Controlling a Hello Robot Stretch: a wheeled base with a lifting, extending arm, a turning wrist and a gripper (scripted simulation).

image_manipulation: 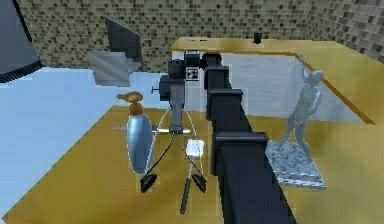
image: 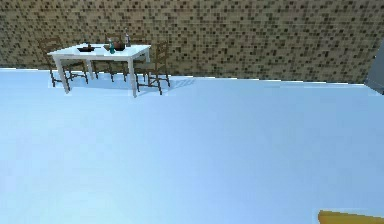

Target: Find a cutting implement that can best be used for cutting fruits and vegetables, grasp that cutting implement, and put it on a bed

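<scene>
Jaws hanging just right of spray bottle (image_manipulation: pixel 138 135) above bench (image_manipulation: pixel 90 190); grip state and load, can't tell. Thin dark shapes (image_manipulation: pixel 192 185) lying by bottle's base (knife? unclear). Risk: arm (image_manipulation: pixel 235 150) swinging, toppling bottle or clipping statue (image_manipulation: pixel 303 105) farther right.

tiny tabletop items (image: pixel 112 45), perhaps dishes

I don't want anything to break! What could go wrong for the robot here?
The pincer is near the tall spray bottle, so a move might tip it. The statue stands close by the arm and could get bumped. The small dark things on the yellow tabletop are hard to tell apart, so it might take the wrong one.
</scene>
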